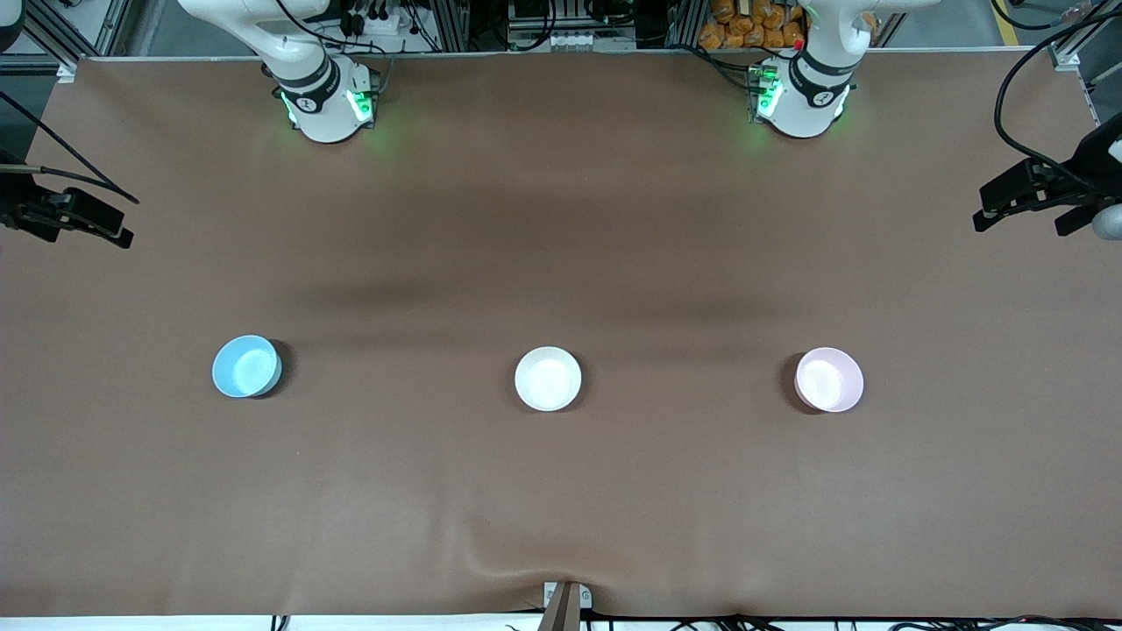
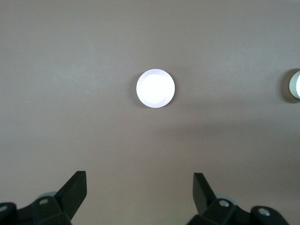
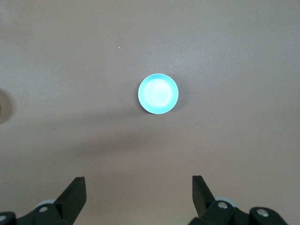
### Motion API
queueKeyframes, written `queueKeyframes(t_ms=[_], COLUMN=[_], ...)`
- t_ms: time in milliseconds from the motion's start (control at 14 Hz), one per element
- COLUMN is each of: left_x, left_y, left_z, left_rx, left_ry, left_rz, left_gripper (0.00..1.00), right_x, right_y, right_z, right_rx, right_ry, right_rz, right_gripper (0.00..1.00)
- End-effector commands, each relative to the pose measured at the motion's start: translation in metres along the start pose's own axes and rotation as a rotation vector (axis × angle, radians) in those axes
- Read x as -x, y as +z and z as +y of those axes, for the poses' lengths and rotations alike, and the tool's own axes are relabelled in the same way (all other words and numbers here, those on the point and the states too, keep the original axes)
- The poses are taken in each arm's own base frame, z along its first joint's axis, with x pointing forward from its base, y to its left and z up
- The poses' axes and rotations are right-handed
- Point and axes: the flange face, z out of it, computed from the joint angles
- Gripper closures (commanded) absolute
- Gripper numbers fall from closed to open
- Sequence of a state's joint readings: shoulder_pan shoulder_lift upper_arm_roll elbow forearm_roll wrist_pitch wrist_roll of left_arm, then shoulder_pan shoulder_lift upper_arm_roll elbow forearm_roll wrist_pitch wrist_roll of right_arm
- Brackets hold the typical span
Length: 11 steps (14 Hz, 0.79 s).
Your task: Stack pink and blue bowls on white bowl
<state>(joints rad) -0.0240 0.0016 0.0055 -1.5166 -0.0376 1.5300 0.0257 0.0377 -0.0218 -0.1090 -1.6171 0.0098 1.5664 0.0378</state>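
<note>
plainly, three unmarked bowls (image 1: 548, 378).

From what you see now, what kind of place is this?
Probably a robotics lab test bench: two Franka arm bases fixed on a brown-covered table, aluminium frame and cables at its edges, and only three plain bowls.

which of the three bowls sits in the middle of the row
The white bowl. It stands between the blue bowl, toward the right arm's end of the table, and the pink bowl, toward the left arm's end. All three stand apart, none stacked.
</note>
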Motion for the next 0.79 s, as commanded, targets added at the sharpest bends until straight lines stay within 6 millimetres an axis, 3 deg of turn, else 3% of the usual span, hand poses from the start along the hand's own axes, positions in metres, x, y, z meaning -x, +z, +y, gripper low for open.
queueKeyframes(t_ms=[0,214,714], left_x=[-0.005,-0.028,-0.09], left_y=[0.01,0.055,0.191], left_z=[-0.006,-0.008,-0.012], left_rx=[-0.021,-0.02,-0.078], left_ry=[0.02,0.021,0.045], left_rz=[-0.031,-0.101,-0.173], left_gripper=[0.0,0.0,0.0], right_x=[0.001,0.0,0.0], right_y=[-0.005,-0.004,-0.003], right_z=[-0.001,-0.002,-0.002], right_rx=[0.012,0.016,0.017], right_ry=[0.015,0.012,0.012], right_rz=[0.013,0.008,0.01], right_gripper=[0.0,0.0,0.0])
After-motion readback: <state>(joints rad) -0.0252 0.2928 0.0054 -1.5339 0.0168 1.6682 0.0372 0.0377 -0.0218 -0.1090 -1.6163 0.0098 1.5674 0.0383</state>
